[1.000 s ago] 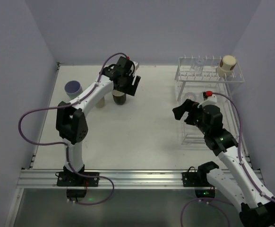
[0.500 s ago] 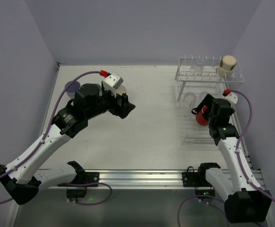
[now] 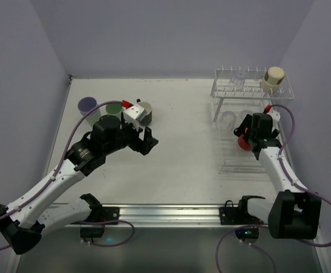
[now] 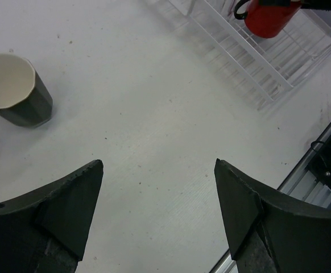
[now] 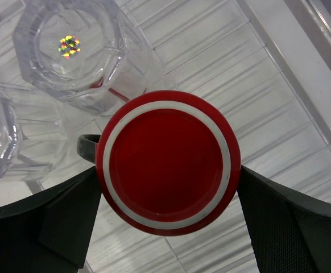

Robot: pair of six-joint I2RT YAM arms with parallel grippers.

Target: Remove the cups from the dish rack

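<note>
The dish rack (image 3: 234,167) stands at the right with a beige cup (image 3: 272,78) on its top tier. On the lower tier a red mug (image 3: 243,143) sits upside down (image 5: 168,168) beside two clear glasses (image 5: 74,51). My right gripper (image 5: 168,182) is open, with a finger (image 5: 69,222) close on each side of the mug. My left gripper (image 4: 158,165) is open and empty above bare table, near a dark cup with a cream inside (image 4: 15,91). A lavender cup (image 3: 87,105) and a green cup (image 3: 114,107) stand at the back left.
Purple walls close the table (image 3: 177,165) on three sides. A metal rail (image 3: 165,213) runs along the near edge. The rack's wires (image 5: 279,96) lie under and around the red mug. Another clear glass (image 3: 238,77) sits on the top tier.
My left gripper has risen away from the dark cup and drawn back toward the table's middle, opening wider. My right gripper has moved from the rack's left side down over the red mug.
</note>
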